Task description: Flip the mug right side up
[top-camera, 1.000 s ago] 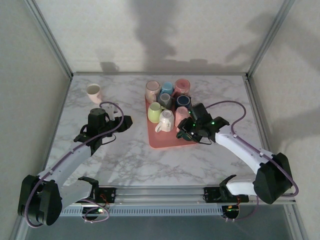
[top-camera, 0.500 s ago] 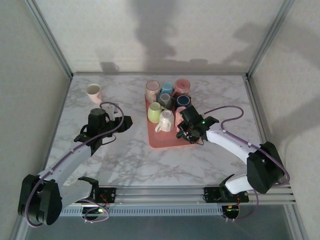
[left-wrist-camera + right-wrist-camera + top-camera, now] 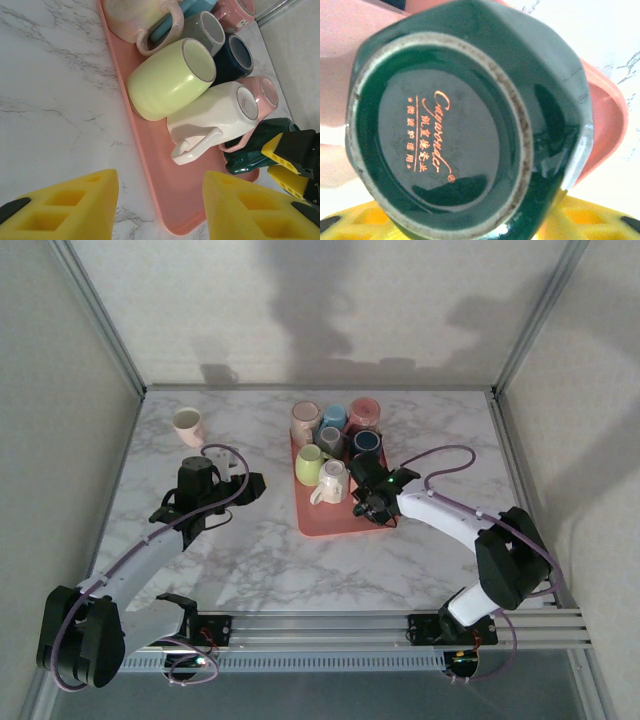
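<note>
The job is barely begun, by my reckoning. The green mug (image 3: 470,125) is not yet righted: in my right wrist view its printed base faces the lens. It sits at the near right corner of the tray (image 3: 322,525), just beside a pink mug (image 3: 260,92) and a white mug (image 3: 215,115). My right gripper (image 3: 372,502) is down over that corner with the mug between its yellow pads (image 3: 600,217). I cannot tell whether they are pressing on it or only straddling it. Lifting, flipping and setting it down mouth-up are all left to do.

My left gripper (image 3: 160,210) hangs over the tabletop (image 3: 250,560) off the tray's left edge, partly open and carrying nothing.

The right wrist view gives the base and its lettering, but not how the mug lies. The left wrist view shows it from the side, low on the tray, with my right pads close against it. The overhead view places both arms, though the mug itself is mostly hidden there under my gripper.
</note>
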Tool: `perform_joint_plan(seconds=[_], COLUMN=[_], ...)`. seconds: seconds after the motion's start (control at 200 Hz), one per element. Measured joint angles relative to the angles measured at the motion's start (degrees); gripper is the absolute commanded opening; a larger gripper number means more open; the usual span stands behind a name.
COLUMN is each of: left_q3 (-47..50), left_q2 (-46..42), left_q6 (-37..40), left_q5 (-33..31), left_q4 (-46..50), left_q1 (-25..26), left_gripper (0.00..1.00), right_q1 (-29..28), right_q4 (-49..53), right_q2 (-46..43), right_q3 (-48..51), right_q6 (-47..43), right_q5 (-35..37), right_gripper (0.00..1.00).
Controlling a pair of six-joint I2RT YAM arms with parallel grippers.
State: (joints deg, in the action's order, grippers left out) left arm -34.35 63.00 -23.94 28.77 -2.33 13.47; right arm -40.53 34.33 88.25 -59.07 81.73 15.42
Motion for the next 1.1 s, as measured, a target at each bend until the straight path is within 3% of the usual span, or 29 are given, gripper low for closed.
perform_joint_plan(seconds=[0.456, 1.102], left_q3=[0.0, 0.6], left_q2=[0.1, 0.0], left_q6=[0.2, 0.2], left_q5=[0.0, 0.0], left_q4=[0.0, 0.1], left_q1=[0.0, 0.0], left_gripper=[0.48, 0.48], right_q1=[-0.4, -0.3], right_q4=[2.8, 1.8], right_q2=[-4.3, -2.6], right_q3=[1.9, 3.3], right_q6=[-8.0, -20.8], right_q5=[1.1, 0.5], right_gripper=[0.32, 0.30])
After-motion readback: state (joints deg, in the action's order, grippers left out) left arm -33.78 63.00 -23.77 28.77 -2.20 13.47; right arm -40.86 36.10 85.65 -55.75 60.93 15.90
